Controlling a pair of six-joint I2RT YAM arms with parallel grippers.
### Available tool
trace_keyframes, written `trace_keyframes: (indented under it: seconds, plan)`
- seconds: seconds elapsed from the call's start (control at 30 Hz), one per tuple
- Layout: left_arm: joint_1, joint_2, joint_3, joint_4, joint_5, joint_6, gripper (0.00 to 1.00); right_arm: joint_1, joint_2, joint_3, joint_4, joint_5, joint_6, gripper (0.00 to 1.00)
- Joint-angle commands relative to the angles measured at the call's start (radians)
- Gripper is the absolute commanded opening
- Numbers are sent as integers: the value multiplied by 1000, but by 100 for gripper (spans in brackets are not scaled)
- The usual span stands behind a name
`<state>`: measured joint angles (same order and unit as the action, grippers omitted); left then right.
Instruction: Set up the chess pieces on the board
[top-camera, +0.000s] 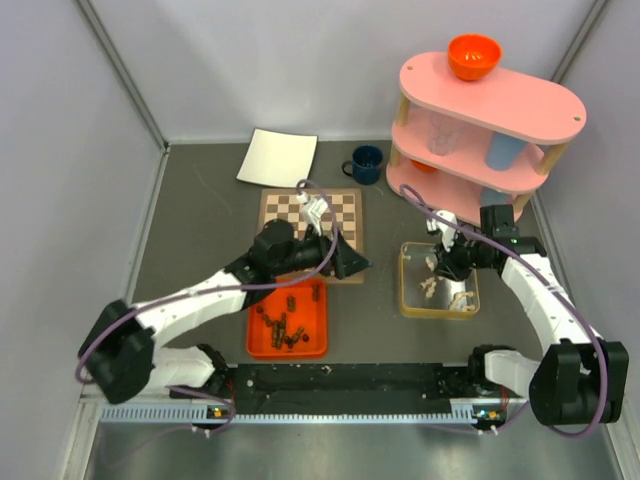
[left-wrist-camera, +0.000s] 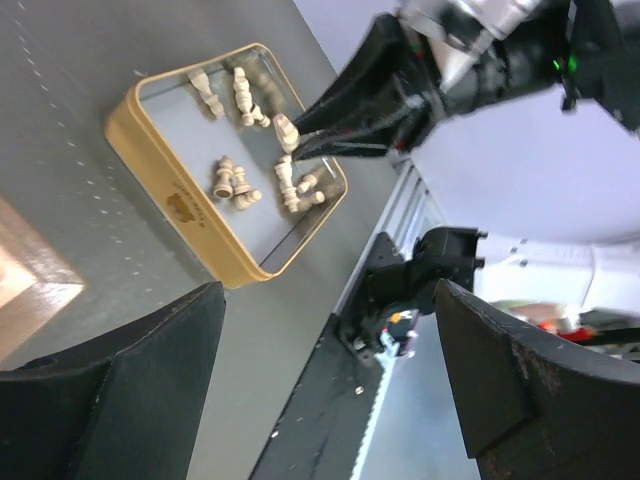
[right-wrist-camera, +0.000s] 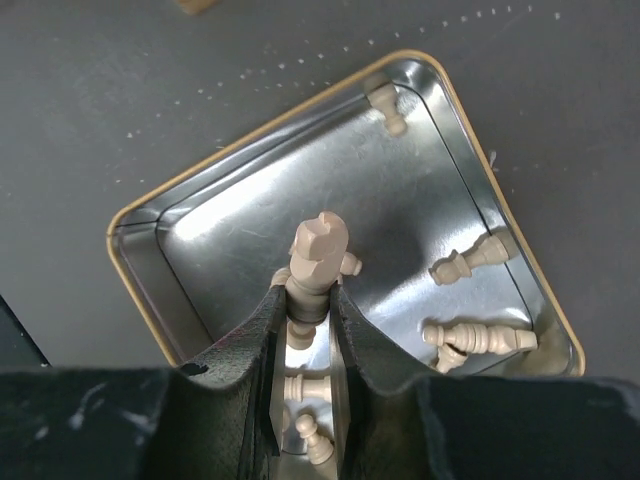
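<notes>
The board (top-camera: 290, 210) lies at the table's middle, with its corner (left-wrist-camera: 30, 285) showing in the left wrist view. My left gripper (top-camera: 352, 263) (left-wrist-camera: 330, 295) hovers by the board's near right corner, open and empty. Several pale chess pieces (right-wrist-camera: 478, 337) (left-wrist-camera: 232, 182) lie loose in a gold tin (top-camera: 404, 295) (right-wrist-camera: 118, 250) (left-wrist-camera: 185, 210) to the right. My right gripper (top-camera: 441, 262) (right-wrist-camera: 308, 300) is over that tin, shut on a pale notched-top piece (right-wrist-camera: 319, 250) (left-wrist-camera: 285, 130) held above the tin floor. Dark pieces (top-camera: 283, 325) lie in an orange tray (top-camera: 318, 345).
A white sheet (top-camera: 278, 157) and a blue mug (top-camera: 366, 164) sit behind the board. A pink three-tier shelf (top-camera: 520, 100) with an orange bowl (top-camera: 473, 55) on top stands at the back right, close to the right arm. Grey walls enclose the table.
</notes>
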<state>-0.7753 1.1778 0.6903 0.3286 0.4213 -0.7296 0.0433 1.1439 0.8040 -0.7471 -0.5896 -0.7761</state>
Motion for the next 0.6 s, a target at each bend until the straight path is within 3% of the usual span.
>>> trace_keyframes:
  seconds: [0.0,0.13,0.2,0.33,0.4,0.57]
  plan:
    - [-7,176,119,222,94,-307,90,4,-85,-23,28,-141,-94,16]
    - [-27,370,257,222,96,-384,90,6,-116,-46,38,-148,-112,16]
    - [-44,448,320,130,74,-399,90,7,-131,-51,40,-145,-115,16]
    - [-71,568,498,-28,68,-401,75,13,-156,-61,54,-138,-117,16]
    - [-90,624,579,-151,48,-372,73,15,-162,-62,61,-136,-114,16]
    - [-122,709,653,-263,31,-332,60,26,-171,-63,69,-134,-103,16]
